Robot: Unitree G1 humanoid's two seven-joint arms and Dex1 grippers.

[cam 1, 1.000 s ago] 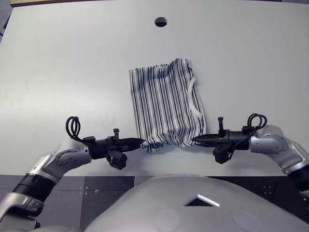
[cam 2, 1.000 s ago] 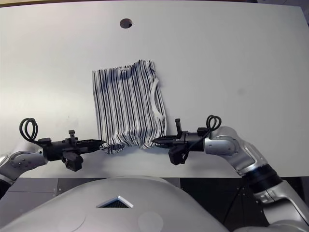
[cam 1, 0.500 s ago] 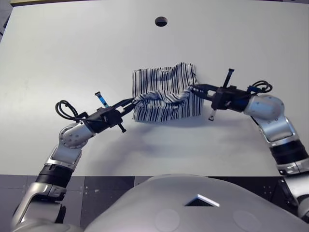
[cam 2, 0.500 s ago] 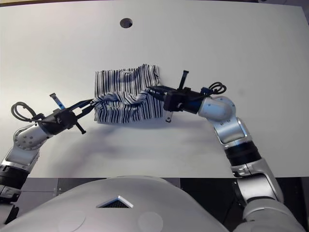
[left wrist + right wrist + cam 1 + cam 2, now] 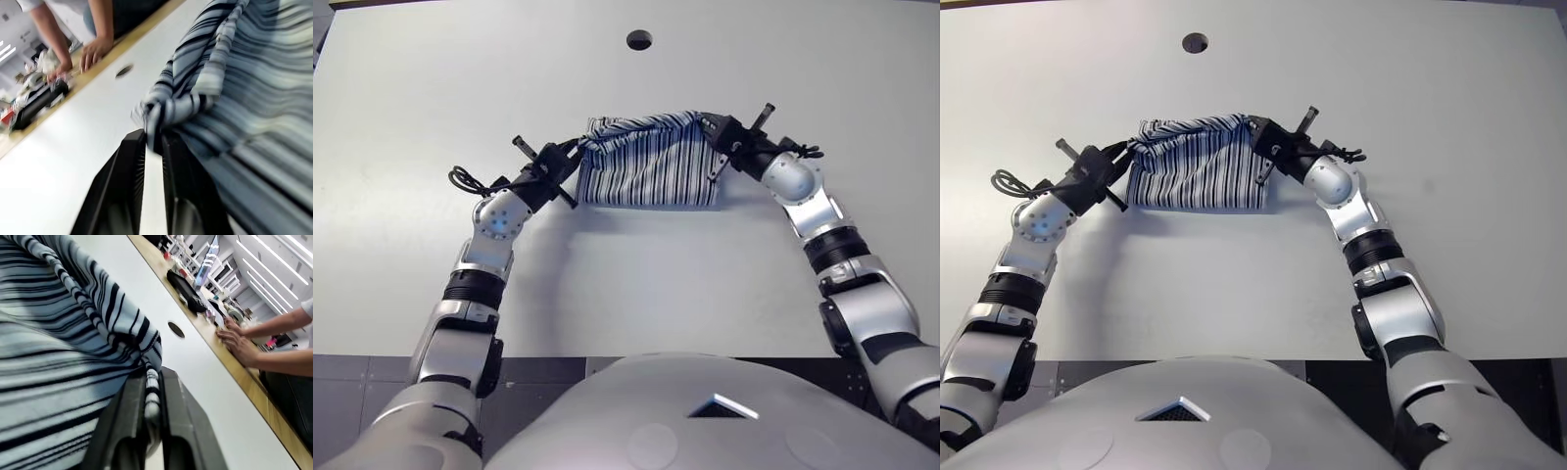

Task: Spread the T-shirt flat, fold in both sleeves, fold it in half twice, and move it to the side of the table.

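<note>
The black-and-white striped cloth T-shirt [image 5: 651, 176] lies folded on the big white table [image 5: 636, 284], near its middle. The left gripper [image 5: 576, 155] is squeezed tight on one far corner and the right gripper [image 5: 709, 124] on the other. Holding both corners likely keeps the top layer straight as it is laid over for a fold in half. Both arms stretch far forward and bend in toward each other, with the grippers low by the shirt's far edge.

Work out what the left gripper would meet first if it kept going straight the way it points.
The T-shirt: the left gripper is shut on its corner, with bunched fabric just ahead of it. Past that looks like bare table, though depth is unclear.
</note>
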